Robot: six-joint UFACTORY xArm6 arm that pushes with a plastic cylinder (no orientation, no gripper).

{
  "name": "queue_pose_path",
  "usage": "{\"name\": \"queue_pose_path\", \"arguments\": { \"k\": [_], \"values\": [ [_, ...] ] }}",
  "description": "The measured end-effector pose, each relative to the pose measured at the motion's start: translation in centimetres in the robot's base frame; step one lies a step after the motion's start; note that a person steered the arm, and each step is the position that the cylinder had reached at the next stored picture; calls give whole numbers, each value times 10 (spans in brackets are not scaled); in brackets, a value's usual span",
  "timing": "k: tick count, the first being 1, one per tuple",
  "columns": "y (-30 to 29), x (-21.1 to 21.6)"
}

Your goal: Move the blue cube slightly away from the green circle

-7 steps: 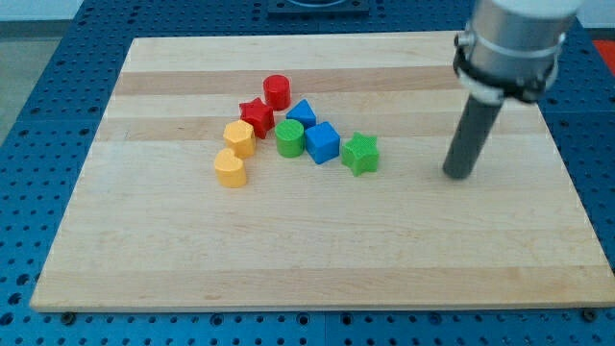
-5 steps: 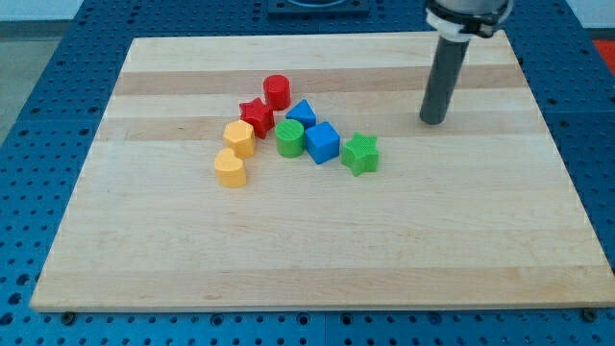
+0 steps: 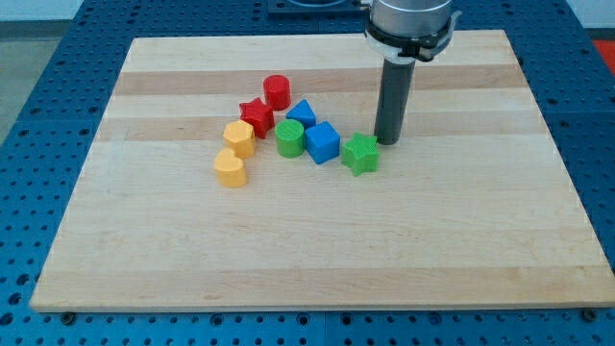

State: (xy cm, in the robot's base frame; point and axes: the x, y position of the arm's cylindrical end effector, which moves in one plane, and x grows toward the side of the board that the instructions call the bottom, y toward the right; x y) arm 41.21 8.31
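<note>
The blue cube (image 3: 322, 142) sits near the board's middle, touching the green circle (image 3: 290, 138) on its left side. A green star (image 3: 360, 153) lies just right of the cube. My tip (image 3: 387, 141) rests on the board just up and right of the green star, about a block's width right of the blue cube, touching neither as far as I can see.
A blue triangle (image 3: 302, 112) lies just above the cube. A red star (image 3: 257, 116) and a red cylinder (image 3: 277, 91) lie up and left. Two yellow blocks (image 3: 239, 138) (image 3: 230, 168) lie left of the green circle. All rest on a wooden board (image 3: 317, 250).
My rod has swept from the board's right side up and then left, coming down close beside the green star. No block has moved.
</note>
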Motion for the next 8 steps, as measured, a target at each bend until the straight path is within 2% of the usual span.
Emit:
{"name": "queue_pose_path", "arguments": {
  "k": [3,8],
  "values": [
    [-13,19],
    [-29,22]
  ]
}}
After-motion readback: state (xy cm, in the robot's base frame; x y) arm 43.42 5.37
